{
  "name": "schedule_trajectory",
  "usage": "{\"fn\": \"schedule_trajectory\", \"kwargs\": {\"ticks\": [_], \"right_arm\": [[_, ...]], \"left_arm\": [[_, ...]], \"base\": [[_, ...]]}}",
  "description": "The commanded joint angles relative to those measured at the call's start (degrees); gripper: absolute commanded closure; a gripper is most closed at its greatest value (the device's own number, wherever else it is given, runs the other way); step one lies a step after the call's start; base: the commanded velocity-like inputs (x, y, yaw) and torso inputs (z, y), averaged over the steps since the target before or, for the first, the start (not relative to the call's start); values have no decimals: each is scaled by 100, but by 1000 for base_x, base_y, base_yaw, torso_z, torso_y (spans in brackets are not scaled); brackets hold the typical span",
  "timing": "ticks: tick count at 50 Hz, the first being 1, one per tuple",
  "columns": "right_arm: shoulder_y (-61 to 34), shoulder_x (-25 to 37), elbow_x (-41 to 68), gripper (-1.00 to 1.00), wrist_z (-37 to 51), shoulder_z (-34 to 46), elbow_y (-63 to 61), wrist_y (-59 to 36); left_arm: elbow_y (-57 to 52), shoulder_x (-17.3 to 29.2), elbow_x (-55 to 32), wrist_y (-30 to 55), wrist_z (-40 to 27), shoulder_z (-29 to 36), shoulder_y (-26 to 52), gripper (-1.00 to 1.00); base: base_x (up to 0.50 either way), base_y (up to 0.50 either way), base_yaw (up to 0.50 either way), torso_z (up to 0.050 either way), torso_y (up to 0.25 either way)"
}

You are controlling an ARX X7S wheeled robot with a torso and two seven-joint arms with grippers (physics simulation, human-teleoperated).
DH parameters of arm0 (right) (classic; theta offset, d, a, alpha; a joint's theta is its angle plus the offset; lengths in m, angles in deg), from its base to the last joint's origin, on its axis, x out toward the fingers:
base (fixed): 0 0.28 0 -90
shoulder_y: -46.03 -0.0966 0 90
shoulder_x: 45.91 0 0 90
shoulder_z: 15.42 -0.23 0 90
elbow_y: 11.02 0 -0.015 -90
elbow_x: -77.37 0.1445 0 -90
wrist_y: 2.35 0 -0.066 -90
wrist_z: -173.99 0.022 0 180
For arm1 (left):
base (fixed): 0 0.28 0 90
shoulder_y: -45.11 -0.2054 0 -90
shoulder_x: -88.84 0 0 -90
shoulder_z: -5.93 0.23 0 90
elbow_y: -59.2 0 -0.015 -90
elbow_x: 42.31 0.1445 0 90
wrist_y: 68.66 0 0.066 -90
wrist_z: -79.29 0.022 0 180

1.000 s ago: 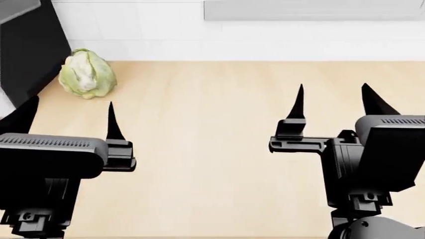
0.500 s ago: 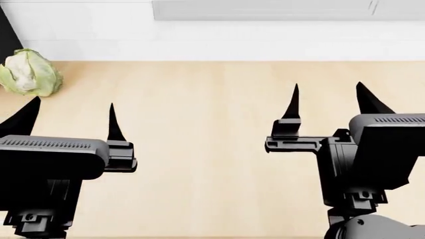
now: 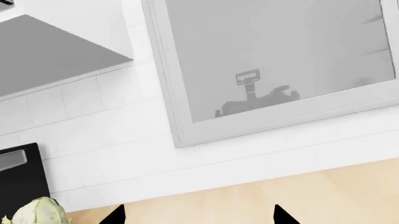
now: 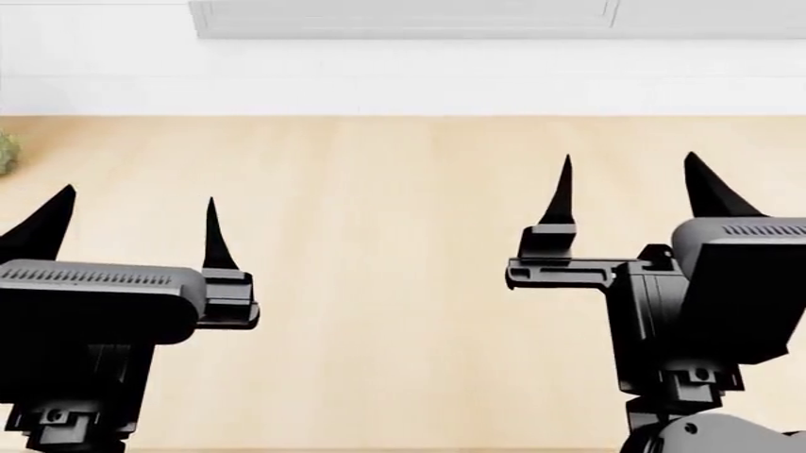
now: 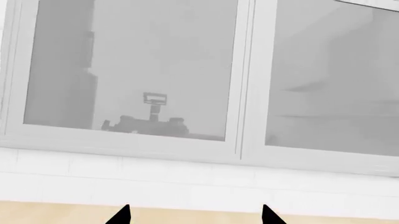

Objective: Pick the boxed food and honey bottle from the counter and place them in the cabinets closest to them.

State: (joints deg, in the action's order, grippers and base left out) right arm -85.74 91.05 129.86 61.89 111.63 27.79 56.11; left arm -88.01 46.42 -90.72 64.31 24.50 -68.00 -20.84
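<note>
Both the left gripper (image 4: pixel 132 226) and the right gripper (image 4: pixel 629 193) hover with fingers spread and empty above the bare bench (image 4: pixel 391 208), apparently readied while the robot searches. Neither the boxed food nor the honey bottle is in view; only a cabbage (image 3: pixel 37 212) sits by the wall, beside a black appliance.

A long, light beige wood-grain counter (image 4: pixel 377 245) is seen, flat and smooth, bordered by a white tiled wall.

Cabinets (image 3: pixel 274 60) above counter (image 3: pixel 299 196); cabbage (image 3: pixel 37 212) beside black appliance (image 3: pixel 18 172).
</note>
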Motion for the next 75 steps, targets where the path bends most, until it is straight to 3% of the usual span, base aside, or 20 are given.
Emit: {"fn": "schedule_trajectory", "kwargs": {"ticks": [1,13,24,31,75], "right_arm": [[22,10,-17,-100,47,-9,-49,10],[-134,57,126,-100,105,-14,-89,-179],[-1802,199,1681,-100,354,-174,-191,-1432],[-2174,329,2041,-100,359,-200,-113,-1709],[-1996,367,1579,-100,284,-295,-53,-1396]], "left_arm": [[32,25,60,-101,-7,61,-46,-100],[21,75,63,-162,-58,81,-102,-100],[-48,151,-99,-110,-172,63,-22,-100],[-98,213,-204,-102,-260,60,24,-100],[28,259,-13,-247,-291,398,78,-100]], "base": [[-1,-500,0,0,0],[-1,-500,0,0,0],[-1,-500,0,0,0],[-1,-500,0,0,0],[-1,-500,0,0,0]]}}
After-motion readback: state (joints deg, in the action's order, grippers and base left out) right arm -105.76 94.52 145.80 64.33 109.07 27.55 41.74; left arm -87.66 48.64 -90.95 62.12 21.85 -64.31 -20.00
